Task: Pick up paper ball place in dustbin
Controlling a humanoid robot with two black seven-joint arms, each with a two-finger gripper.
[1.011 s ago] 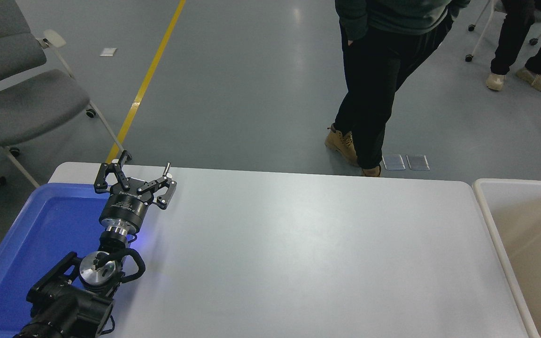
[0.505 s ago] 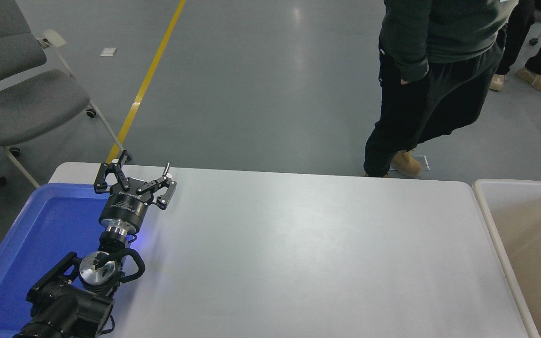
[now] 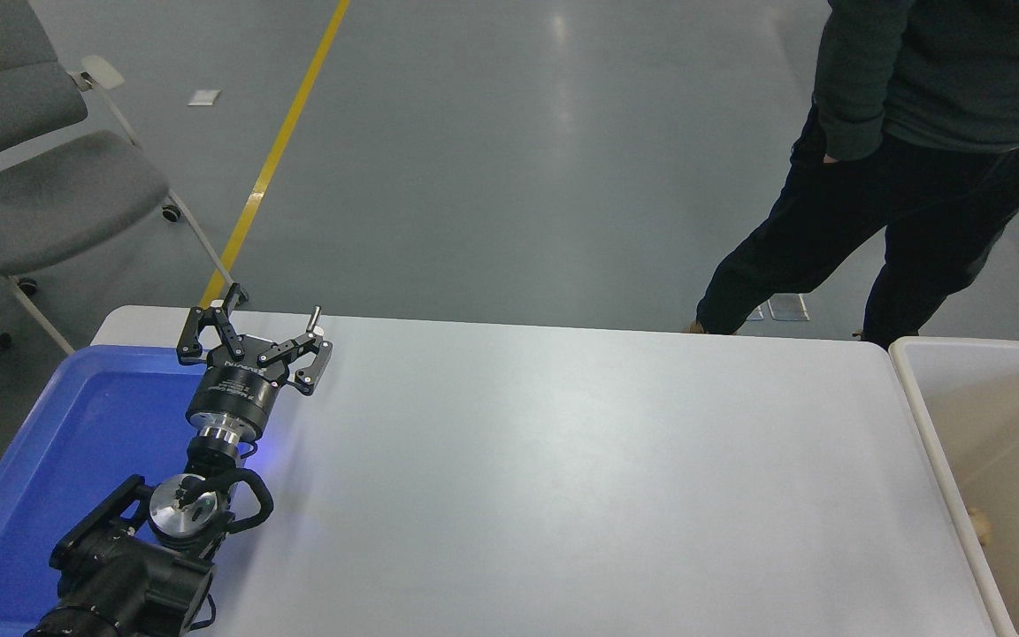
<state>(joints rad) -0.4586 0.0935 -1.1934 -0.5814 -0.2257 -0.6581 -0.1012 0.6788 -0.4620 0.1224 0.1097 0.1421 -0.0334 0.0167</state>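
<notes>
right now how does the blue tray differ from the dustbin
The blue tray is bright blue and shallow; the dustbin is beige with a white rim and deep. The tray sits at the table's left end, partly under the parked left arm, whose pincer is open; the dustbin stands at the right end. Both are rectangular plastic.

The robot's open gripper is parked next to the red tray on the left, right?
Not quite: the tray is bright blue, not red, as the head view shows. The rest holds: the left gripper is open and parked at the tray's right edge.
</notes>
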